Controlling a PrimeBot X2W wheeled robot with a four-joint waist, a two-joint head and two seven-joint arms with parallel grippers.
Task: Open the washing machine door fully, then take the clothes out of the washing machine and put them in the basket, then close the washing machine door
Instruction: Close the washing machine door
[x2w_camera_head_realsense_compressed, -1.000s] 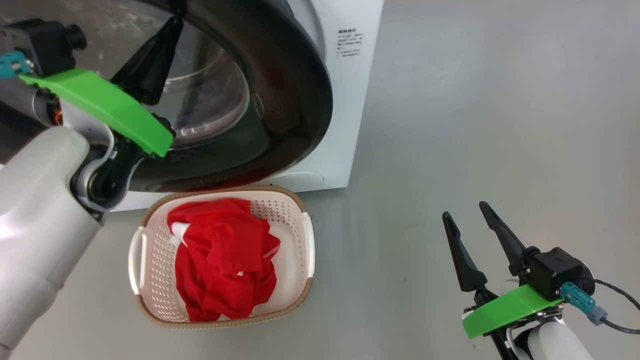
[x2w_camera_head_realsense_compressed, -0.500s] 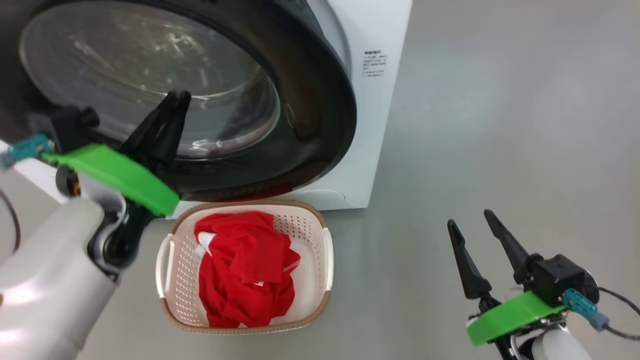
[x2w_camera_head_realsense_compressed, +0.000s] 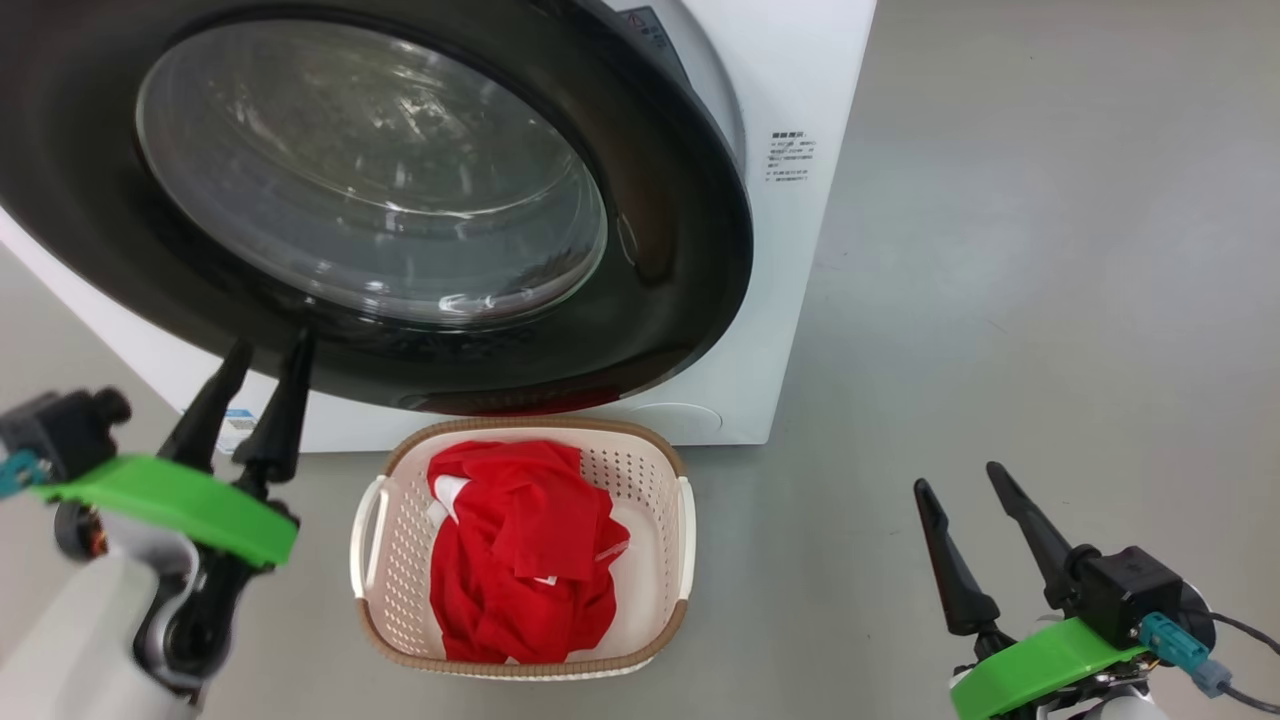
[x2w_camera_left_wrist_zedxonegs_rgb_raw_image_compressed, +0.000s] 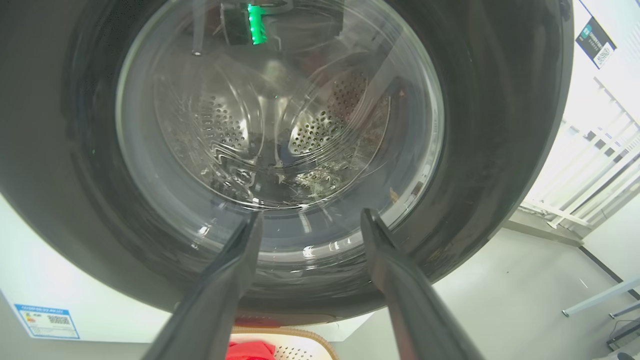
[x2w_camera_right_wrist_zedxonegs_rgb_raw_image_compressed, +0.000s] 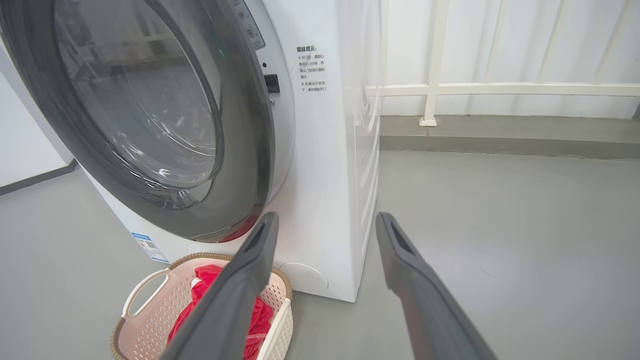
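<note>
Both pincers stand spread and grip nothing, with the bright red clothes with white trim (x2w_camera_head_realsense_compressed: 520, 560) lying in the cream-white perforated plastic basket with a brown rim (x2w_camera_head_realsense_compressed: 684, 540).
The basket sits on the grey floor (x2w_camera_head_realsense_compressed: 1030, 300) just before the big white front-loading washing machine (x2w_camera_head_realsense_compressed: 800, 330), under its large round black-rimmed glass door (x2w_camera_head_realsense_compressed: 370, 190), which stands ajar, off the machine's front; it is not latched. Black printed lines (x2w_camera_head_realsense_compressed: 790, 157) on the machine's side are too small to read, as is the small blue label (x2w_camera_left_wrist_zedxonegs_rgb_raw_image_compressed: 46, 320) at its base. The left pincer (x2w_camera_head_realsense_compressed: 274, 343) points up at the door's lower rim and the right pincer (x2w_camera_head_realsense_compressed: 958, 477) hangs well to the right. The left wrist view shows the perforated steel drum (x2w_camera_left_wrist_zedxonegs_rgb_raw_image_compressed: 320, 130) through the glass; the right wrist view shows a white railing (x2w_camera_right_wrist_zedxonegs_rgb_raw_image_compressed: 500, 89).
</note>
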